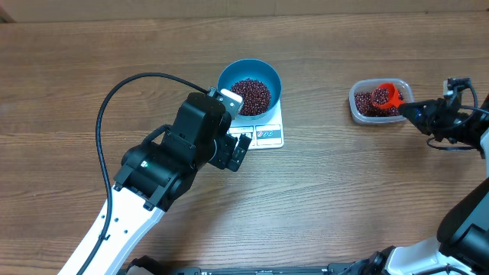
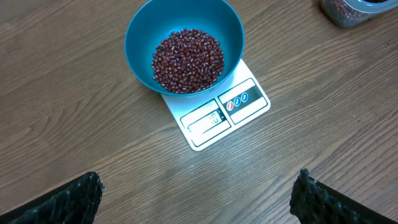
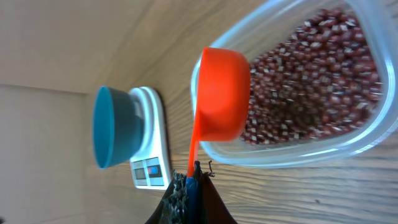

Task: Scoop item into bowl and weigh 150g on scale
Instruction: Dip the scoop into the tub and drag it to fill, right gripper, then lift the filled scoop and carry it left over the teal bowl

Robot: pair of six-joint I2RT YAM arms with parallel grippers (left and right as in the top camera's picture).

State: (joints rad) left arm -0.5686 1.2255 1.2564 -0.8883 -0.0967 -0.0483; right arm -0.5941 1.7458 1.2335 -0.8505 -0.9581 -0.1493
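Left fingers (image 1: 243,147) are spread wide with nothing between them, sitting just beside the front of the scale (image 1: 269,134) in the overhead shot. The blue bowl (image 1: 226,80) is on the scale with a heap of beans (image 1: 250,95) in it. Way over on the right, the right fingers (image 1: 416,116) are clamped on the handle of a red scoop (image 1: 388,95). Its cup is over a clear tub (image 1: 357,105) holding more beans. Everything's on a wood worktop (image 1: 344,191).

Left wrist cam: the finger tips are at the bottom corners, far apart. Bowl and scale are straight ahead, and beans cover the bowl's bottom. The display digits are too small to read.

Right wrist cam: the fingers pinch the scoop handle and the cup is mouth-up and full of beans over the tub's beans. Bowl and scale sit well apart in the background.
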